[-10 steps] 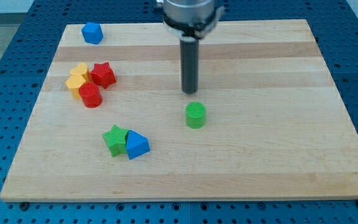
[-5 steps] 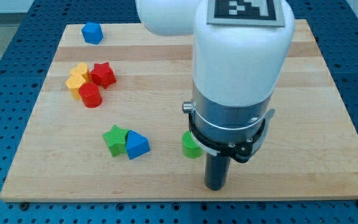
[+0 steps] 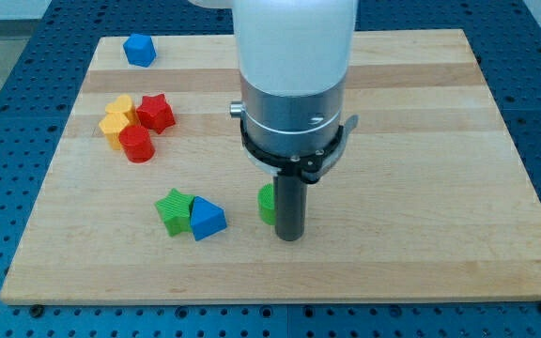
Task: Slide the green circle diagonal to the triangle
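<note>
The green circle [image 3: 266, 205] is a small green cylinder, mostly hidden behind my rod, right of the blue triangle [image 3: 206, 219]. My tip [image 3: 290, 237] rests on the board at the green circle's right and lower side, touching or nearly touching it. The blue triangle lies against a green star [image 3: 173, 208] on its left. A gap of bare wood separates the green circle from the triangle.
A red star [image 3: 156, 112], a red cylinder [image 3: 136, 144] and two yellow blocks [image 3: 116, 119] cluster at the view's left. A blue block [image 3: 139, 49] sits near the top left corner. The arm's white body [image 3: 294, 66] hides the board's middle.
My tip went from above the green circle down to its lower right, then left against it. The green circle slid down and left toward the blue triangle.
</note>
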`<state>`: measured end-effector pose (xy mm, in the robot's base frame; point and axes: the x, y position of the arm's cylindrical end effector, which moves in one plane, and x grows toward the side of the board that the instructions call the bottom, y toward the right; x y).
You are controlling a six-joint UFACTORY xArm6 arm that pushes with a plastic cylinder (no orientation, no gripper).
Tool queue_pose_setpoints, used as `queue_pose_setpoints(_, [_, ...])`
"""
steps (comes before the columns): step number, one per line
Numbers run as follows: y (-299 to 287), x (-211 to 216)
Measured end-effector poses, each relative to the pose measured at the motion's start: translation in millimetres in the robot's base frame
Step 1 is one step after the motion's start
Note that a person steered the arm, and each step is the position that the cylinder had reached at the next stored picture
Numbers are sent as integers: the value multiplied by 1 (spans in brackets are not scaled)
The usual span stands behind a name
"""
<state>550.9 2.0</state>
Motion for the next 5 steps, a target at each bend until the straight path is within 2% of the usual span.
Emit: queue_pose_setpoints(5, [-47,-65])
